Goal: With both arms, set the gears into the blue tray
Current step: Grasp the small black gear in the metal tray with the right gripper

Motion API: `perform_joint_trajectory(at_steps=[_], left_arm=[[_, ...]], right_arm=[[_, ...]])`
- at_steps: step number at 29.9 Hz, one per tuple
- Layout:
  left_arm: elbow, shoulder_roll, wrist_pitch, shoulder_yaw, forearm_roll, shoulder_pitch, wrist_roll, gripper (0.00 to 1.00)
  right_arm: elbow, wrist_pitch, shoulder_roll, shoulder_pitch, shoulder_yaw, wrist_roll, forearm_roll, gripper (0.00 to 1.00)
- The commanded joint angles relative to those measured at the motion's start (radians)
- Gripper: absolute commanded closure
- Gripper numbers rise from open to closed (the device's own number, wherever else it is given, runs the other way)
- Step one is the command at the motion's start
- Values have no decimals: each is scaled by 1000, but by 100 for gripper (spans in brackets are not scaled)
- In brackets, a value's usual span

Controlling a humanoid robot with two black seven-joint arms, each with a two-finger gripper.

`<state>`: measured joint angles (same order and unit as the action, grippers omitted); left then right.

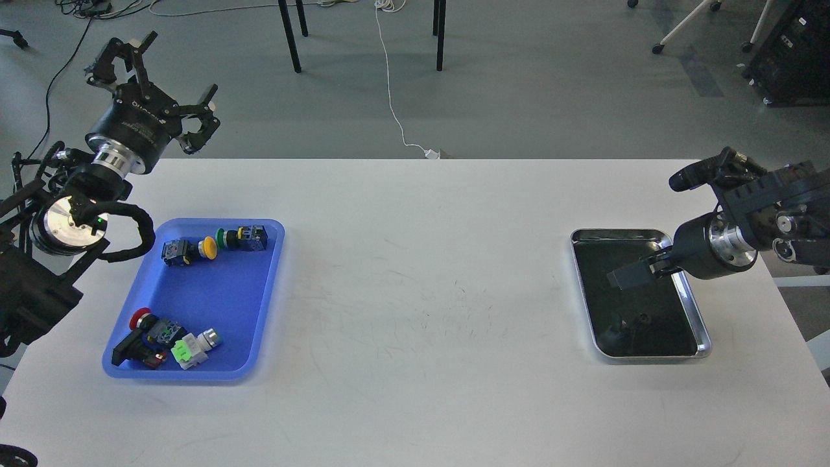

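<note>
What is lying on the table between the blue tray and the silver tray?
Nothing: in the head view, the white table between the blue tray and the silver tray is bare, showing only faint scuff marks.

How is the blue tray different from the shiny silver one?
The blue tray is matte blue plastic; the silver tray is shiny metal with a dark inside. The blue tray holds colourful push-button switches; the silver tray shows only small dark bits. The right pincer hangs over the silver tray. Both are rectangular, with rims.

A rectangular blue plastic tray (256,311), lower left, is filled with red, yellow and green push-button switches (206,247); a shiny silver metal tray (694,311), right, is dark inside.
</note>
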<state>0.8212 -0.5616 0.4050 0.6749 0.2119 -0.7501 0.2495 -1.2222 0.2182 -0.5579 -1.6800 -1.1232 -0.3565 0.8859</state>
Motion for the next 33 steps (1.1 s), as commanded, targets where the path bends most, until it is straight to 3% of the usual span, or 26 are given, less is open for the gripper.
perform_joint_trajectory(at_steps=[1,12,33], left_arm=[[-1,-3,0,0,0,2,1,2],[-1,-3,-6,0,1,11,2,2],[-5,-26,-3,3,1,21,1,2]], right_arm=[[6,1,3,46,-9,2,4,2],[35,-8,3,115,-12,11,61,31],[93,-40,19,209,20,19,56,55]])
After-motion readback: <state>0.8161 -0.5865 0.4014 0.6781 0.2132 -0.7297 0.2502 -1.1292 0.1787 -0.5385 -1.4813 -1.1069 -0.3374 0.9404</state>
